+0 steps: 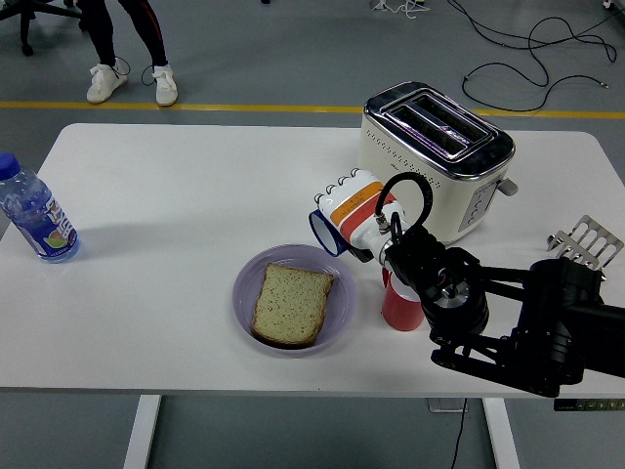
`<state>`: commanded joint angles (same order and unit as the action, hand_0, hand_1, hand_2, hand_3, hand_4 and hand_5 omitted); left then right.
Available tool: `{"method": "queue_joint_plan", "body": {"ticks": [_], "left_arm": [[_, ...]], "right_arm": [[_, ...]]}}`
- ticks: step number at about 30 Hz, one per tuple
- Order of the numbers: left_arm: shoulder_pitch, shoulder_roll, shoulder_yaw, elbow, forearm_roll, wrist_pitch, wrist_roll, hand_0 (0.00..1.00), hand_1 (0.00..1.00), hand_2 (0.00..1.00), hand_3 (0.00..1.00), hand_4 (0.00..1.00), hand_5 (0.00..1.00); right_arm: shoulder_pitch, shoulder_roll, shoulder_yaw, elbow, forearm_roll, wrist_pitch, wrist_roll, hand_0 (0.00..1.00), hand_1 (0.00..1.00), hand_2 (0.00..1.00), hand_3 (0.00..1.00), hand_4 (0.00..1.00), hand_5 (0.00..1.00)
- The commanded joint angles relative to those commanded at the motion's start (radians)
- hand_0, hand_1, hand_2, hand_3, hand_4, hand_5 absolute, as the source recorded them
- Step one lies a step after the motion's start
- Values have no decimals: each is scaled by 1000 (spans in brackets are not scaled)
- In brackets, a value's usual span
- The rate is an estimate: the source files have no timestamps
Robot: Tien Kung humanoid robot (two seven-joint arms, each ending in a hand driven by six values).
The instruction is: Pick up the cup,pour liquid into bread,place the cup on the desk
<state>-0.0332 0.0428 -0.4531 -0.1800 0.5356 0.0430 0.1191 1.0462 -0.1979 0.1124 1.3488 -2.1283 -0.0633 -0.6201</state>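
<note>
Your robot's right hand (350, 210) has its fingers wrapped around the blue cup (329, 233) — tipped on its side above the purple plate's (244, 293) far rim, mouth toward the bread (289, 303). A red mug (398, 307) stands beside the plate; toaster (435, 156) behind, bottle (33, 213) at the table's (176, 186) left edge.

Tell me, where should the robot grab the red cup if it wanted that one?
Probably by its round side wall. The red cup stands upright beside the purple plate, and only part of its handle shows now. The right hand, already holding the blue cup, hangs over it, so coming from the front edge looks clearest.
</note>
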Motion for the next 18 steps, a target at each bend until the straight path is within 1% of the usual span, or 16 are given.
{"method": "queue_joint_plan", "body": {"ticks": [6, 8, 10, 12, 13, 16, 18], "left_arm": [[-1, 0, -1, 0, 1, 0, 0, 669, 712, 738, 658, 417, 940], [-2, 0, -10, 0, 9, -1, 1, 669, 712, 738, 658, 417, 940], [-4, 0, -10, 0, 10, -1, 0, 669, 712, 738, 658, 417, 940], [-4, 0, -13, 0, 13, -1, 1, 669, 712, 739, 655, 414, 938], [-5, 0, -11, 0, 11, 0, 0, 669, 712, 739, 655, 414, 938], [-6, 0, -12, 0, 14, 0, 0, 669, 712, 739, 655, 414, 938], [-5, 0, -13, 0, 15, 0, 0, 669, 712, 738, 657, 416, 939]], "right_arm": [[-4, -1, 26, 10, 19, -24, 8, 394, 404, 515, 538, 576, 75], [-13, -5, 46, 22, 45, -45, 32, 394, 404, 515, 538, 576, 75], [-29, -12, 75, 37, 90, -72, 63, 394, 404, 515, 538, 576, 75], [-38, -15, 92, 46, 127, -82, 79, 391, 400, 515, 537, 570, 69], [-50, -20, 110, 56, 155, -94, 92, 391, 400, 515, 537, 570, 69], [-96, -36, 190, 89, 261, -140, 138, 391, 400, 515, 537, 570, 69], [-123, -49, 240, 112, 322, -148, 159, 387, 397, 514, 534, 568, 65]]}}
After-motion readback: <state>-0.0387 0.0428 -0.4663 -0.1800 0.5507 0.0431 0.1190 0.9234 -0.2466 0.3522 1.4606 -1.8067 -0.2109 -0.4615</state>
